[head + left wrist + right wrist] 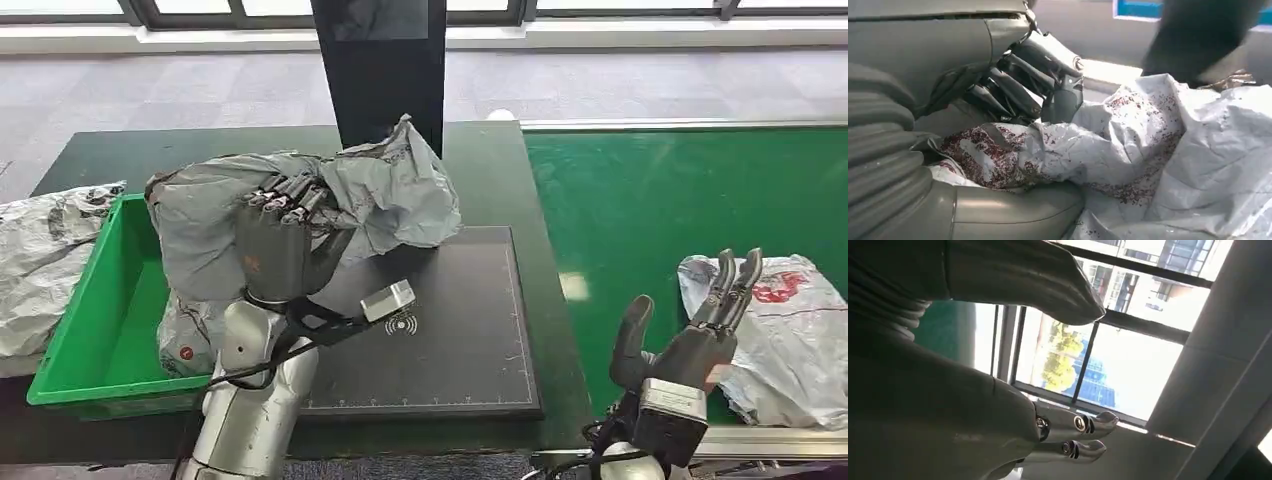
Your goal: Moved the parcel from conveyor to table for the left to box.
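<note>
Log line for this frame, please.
left hand: grips grey parcel over black pad | right hand: open, beside conveyor | green bin

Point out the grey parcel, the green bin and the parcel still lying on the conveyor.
grey parcel (395, 190), head view, on its crumpled upper right part.
green bin (100, 300), head view, on its bare inner wall.
white parcel (790, 330), head view, on its middle, on the green conveyor belt.

Crinkled grey plastic parcel (300, 205); glossy green plastic bin (95, 320).
</note>
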